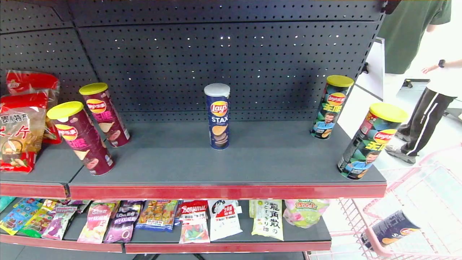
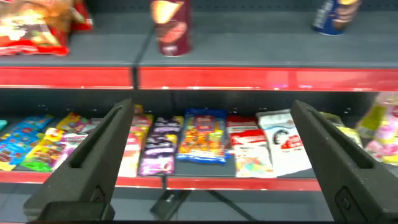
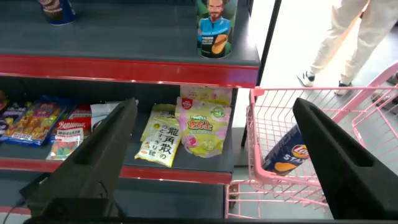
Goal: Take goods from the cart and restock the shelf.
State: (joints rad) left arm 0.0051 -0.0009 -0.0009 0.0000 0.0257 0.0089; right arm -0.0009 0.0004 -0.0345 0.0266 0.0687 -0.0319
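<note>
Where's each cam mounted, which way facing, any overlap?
Head: on the head, looking forward and down at the can shelf, cart lower right.
Left wrist: on the left arm, facing the lower bags between left gripper's open jaws.
Right wrist: on the right arm, facing shelf end and cart between right gripper's open jaws.
Shared: head and right wrist both see the cart's blue can.

Our left gripper [image 2: 212,104] has two matte dark grey fingers [image 2: 93,162]. They are long flat wedges that narrow toward blunt tips. Each has a shallow lengthwise groove [image 2: 94,143] on its upper face and a small round screw recess [image 2: 96,196] near the base. Our right gripper [image 3: 216,102] has the same dark, angular, hard-edged fingers [image 3: 336,162].
</note>
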